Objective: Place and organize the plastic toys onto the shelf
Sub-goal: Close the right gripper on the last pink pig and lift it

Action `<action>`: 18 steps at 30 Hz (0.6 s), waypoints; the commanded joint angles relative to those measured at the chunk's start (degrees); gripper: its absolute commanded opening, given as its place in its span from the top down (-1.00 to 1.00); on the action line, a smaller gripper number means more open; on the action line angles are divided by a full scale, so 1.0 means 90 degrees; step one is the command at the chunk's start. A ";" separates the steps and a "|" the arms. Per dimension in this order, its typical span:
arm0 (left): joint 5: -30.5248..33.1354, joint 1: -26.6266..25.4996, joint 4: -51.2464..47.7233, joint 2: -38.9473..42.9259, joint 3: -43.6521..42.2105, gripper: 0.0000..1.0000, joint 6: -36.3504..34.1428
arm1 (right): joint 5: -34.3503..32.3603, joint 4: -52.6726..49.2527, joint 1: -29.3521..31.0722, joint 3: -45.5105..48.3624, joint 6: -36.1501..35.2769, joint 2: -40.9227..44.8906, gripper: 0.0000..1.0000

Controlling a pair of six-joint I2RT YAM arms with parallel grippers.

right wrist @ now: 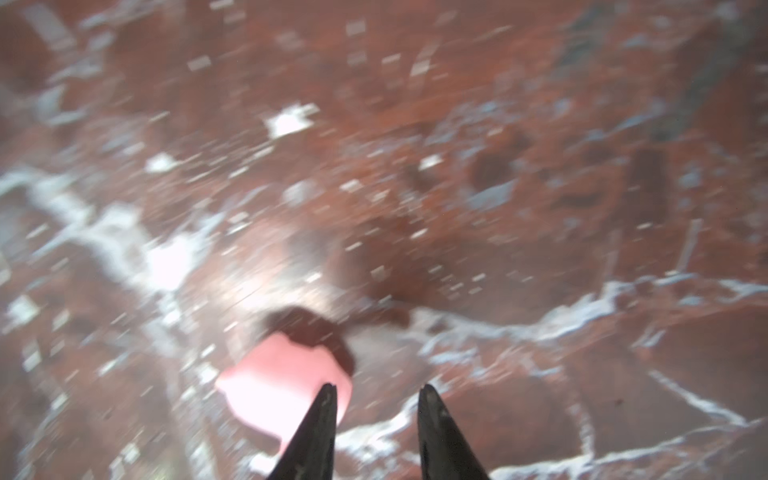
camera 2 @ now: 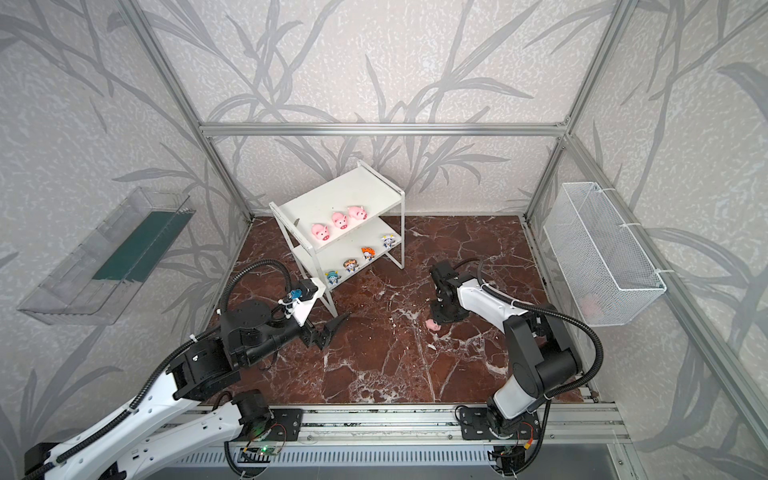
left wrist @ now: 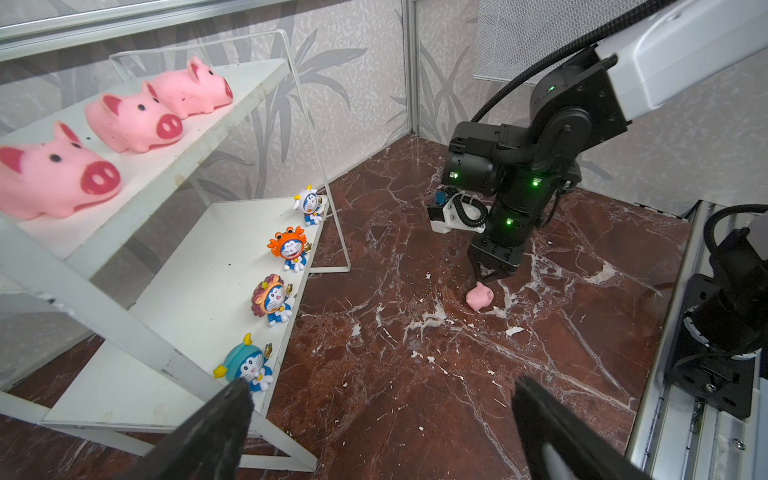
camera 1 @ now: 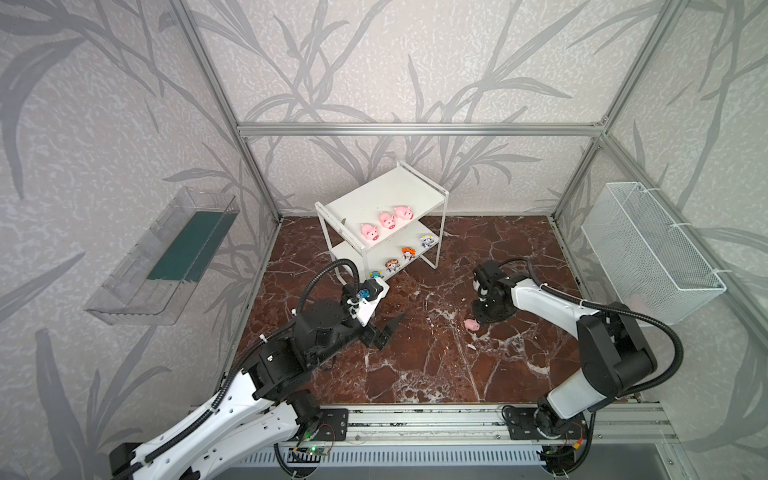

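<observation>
The white two-tier shelf [camera 1: 374, 195] stands at the back of the marble floor. Three pink pigs [camera 1: 387, 220] line its top board. Several small figurines [camera 1: 408, 252] line the front edge of its lower board. One more pink pig [camera 1: 471, 325] [left wrist: 480, 296] lies on the floor to the right. My right gripper [camera 1: 477, 320] [right wrist: 376, 386] points down just over this pig, jaws a narrow gap apart with nothing between them. In the blurred right wrist view the pig [right wrist: 282, 390] lies outside one finger. My left gripper [camera 1: 390, 330] [left wrist: 382, 386] hangs wide open and empty near the shelf's front leg.
A clear plastic bin [camera 1: 166, 257] hangs on the left wall. A white wire basket [camera 1: 648, 249] hangs on the right wall with something pale pink [camera 1: 636, 301] in its near end. An aluminium rail [camera 1: 415, 419] runs along the front.
</observation>
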State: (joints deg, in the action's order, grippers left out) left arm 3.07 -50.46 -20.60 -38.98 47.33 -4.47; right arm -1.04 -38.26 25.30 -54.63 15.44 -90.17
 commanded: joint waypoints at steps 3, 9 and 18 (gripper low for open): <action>-0.0097 0.0026 0.0116 0.0044 -0.0043 -0.99 -0.0036 | -0.0335 -0.0419 -0.0105 0.0224 0.0153 0.0581 0.28; -0.0126 0.0030 0.0116 0.0029 -0.0025 -0.99 -0.0033 | 0.0773 0.0119 0.0128 0.0348 -0.1004 0.1326 -0.11; -0.0159 0.0030 0.0177 -0.0088 -0.0014 -0.99 -0.0041 | 0.1369 -0.0256 0.0320 0.0181 -0.1647 0.0767 -0.27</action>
State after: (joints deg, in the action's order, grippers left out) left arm 2.55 -50.46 -20.47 -39.38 47.24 -4.45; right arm 10.59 -37.32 27.62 -51.70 2.66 -82.00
